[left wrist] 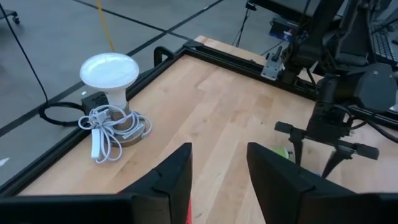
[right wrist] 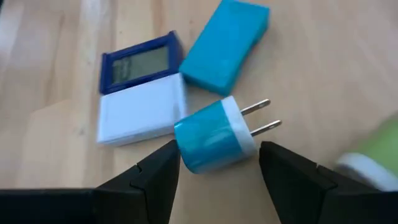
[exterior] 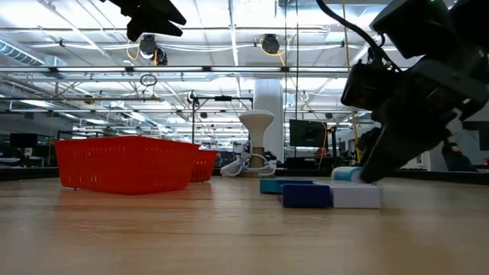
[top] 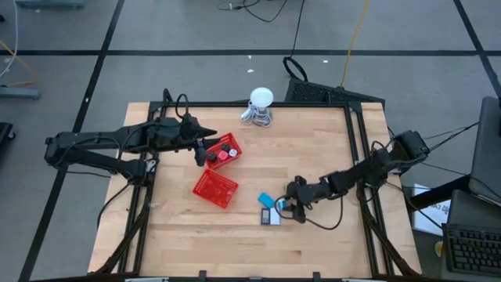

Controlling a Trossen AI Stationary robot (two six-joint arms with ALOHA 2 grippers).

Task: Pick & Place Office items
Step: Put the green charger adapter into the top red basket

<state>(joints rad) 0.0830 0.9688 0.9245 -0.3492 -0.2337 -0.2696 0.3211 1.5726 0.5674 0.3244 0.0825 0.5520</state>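
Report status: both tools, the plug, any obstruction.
Right tool closed on blue plug, just over table. Left tool above basket, empty. Blue block close by plug.

two matte black jointed arms, with thin black cables looping along them; each hand point(top: 202, 153) point(top: 290, 205) ends in two flat, angular black fingers.

lighting is bright and even, coming off rows of ceiling strip lights point(exterior: 229, 30) that show in the low view, so the wooden table point(top: 313, 149) only gets soft, faint shadows and no real glare. in the low view the near tabletop is blurred and the right gripper point(exterior: 397, 145) is a dark silhouette against the lit room. the right wrist view is sharp on the blue plug point(right wrist: 214, 137) but a green and white thing point(right wrist: 373, 155) at the edge is out of focus.
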